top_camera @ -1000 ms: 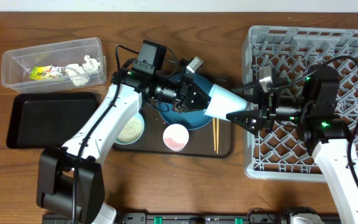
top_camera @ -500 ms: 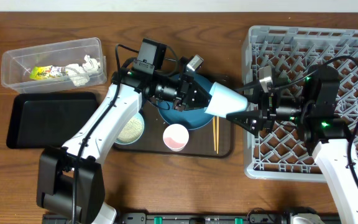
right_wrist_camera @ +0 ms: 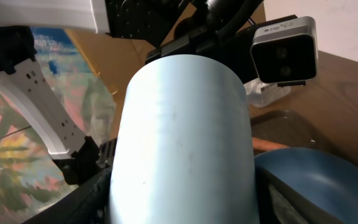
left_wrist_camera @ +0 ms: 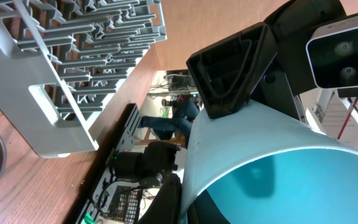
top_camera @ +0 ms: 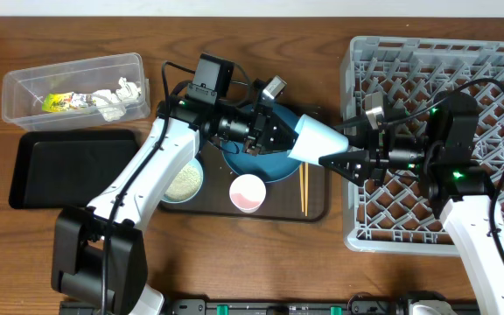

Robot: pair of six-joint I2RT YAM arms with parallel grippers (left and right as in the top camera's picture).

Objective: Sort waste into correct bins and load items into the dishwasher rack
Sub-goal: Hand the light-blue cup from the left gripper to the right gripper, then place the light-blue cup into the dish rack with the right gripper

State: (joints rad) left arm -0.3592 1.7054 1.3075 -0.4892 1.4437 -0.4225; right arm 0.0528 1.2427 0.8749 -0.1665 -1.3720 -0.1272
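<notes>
The light-blue cup hangs in the air between both arms, above the brown serving tray's right end. My left gripper is shut on its rim; the rim and teal inside fill the left wrist view. My right gripper closes on the cup's narrow base from the right, with a finger on each side of the cup. The grey dishwasher rack stands on the right. The dark-blue dish, pink cup, rice-filled bowl and chopsticks lie on the serving tray.
The clear tub at the far left holds the yellow-green wrapper and crumpled white paper. The black tray lies in front of it. The brown serving tray sits beside the rack's left wall.
The cup, held by my left gripper, has stayed in place. My right gripper's fingers have narrowed around its base.
</notes>
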